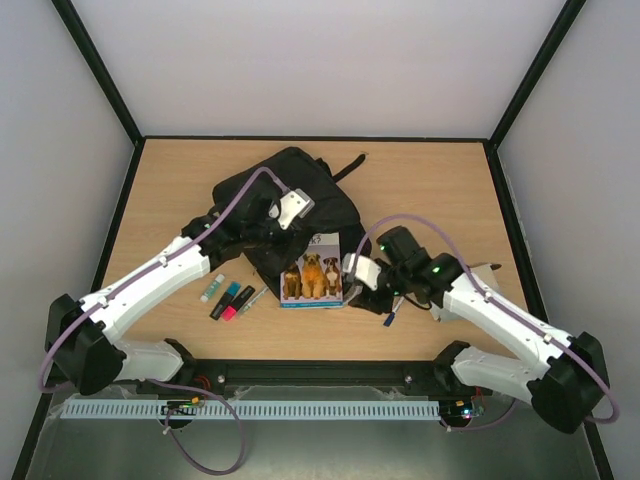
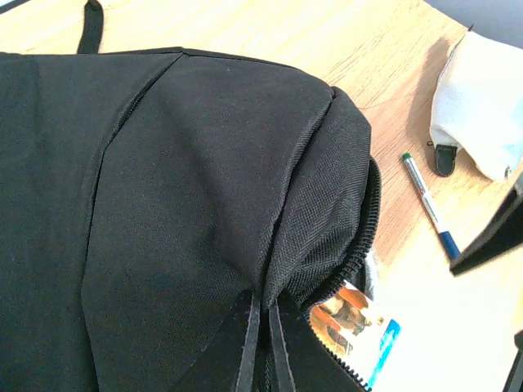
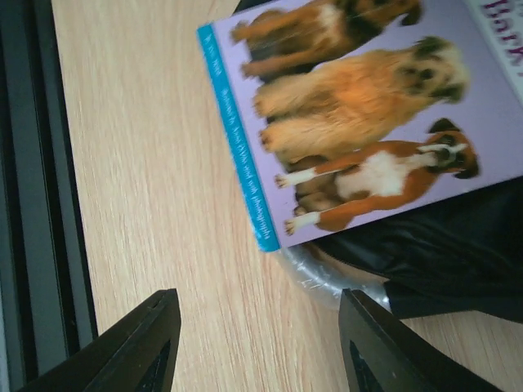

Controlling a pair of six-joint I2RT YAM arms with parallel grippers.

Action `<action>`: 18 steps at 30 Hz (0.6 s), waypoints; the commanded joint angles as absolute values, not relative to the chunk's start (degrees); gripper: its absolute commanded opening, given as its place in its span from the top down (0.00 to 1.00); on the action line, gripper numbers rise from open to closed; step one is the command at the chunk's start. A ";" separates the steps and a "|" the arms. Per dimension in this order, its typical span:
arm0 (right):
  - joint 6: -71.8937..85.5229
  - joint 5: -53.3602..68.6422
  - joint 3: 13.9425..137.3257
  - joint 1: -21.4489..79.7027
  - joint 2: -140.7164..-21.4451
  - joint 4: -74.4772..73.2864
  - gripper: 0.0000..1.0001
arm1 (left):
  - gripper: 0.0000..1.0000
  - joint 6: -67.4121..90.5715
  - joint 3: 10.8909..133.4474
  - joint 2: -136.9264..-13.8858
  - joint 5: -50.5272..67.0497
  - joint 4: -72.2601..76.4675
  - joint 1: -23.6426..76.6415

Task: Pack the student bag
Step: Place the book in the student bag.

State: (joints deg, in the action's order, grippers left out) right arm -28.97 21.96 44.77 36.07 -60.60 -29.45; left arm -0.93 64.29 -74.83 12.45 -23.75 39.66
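**Top view:** the student bag (image 1: 312, 185) lies in the middle of the wooden table (image 1: 430, 180), towards the far side. One book (image 1: 312, 272) with three dogs on its cover sticks out of the bag's near edge. To the left of the book is a row of four writing things (image 1: 232, 298): a pale tube, two dark highlighters and a thin pen. One blue-capped pen (image 1: 392, 312) lies under the right arm, and a white pouch (image 1: 485, 275) shows behind that arm. The left arm stretches diagonally over the bag, with the left gripper (image 1: 283, 232) down on the fabric. The right arm bends inward, and the right gripper (image 1: 358, 292) is just beside the book's right edge.

**Left wrist:** black bag fabric (image 2: 188, 188) fills most of the view behind the fingers. A fold of it is drawn up towards the bottom edge, where the closed jaws pinch it. The zip mouth gapes at the lower right, with the book (image 2: 351, 314) inside. Beyond it are the pen (image 2: 429, 208) and the white pouch (image 2: 482, 98).

**Right wrist:** the right gripper (image 3: 260, 304) has its two dark fingers (image 3: 147, 343) spread wide over bare table, with nothing between them. The book's corner (image 3: 359, 122) is just ahead of them, resting on black material and a curved clear plastic edge (image 3: 315, 273)
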 commanded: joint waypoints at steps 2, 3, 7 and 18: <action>-37.92 7.41 43.41 46.99 -63.81 -28.88 0.43 | 0.98 1.55 63.73 -72.51 12.33 -20.23 37.84; -37.67 5.36 43.70 49.19 -64.95 -27.61 0.41 | 0.98 1.58 63.92 -72.51 12.27 -20.41 37.80; -37.46 0.18 44.44 55.31 -69.22 -22.96 0.37 | 0.98 1.83 64.16 -72.30 11.94 -20.72 37.55; -41.50 -9.63 41.59 59.80 -75.65 -16.10 0.35 | 0.98 2.11 63.75 -70.59 11.93 -20.81 36.93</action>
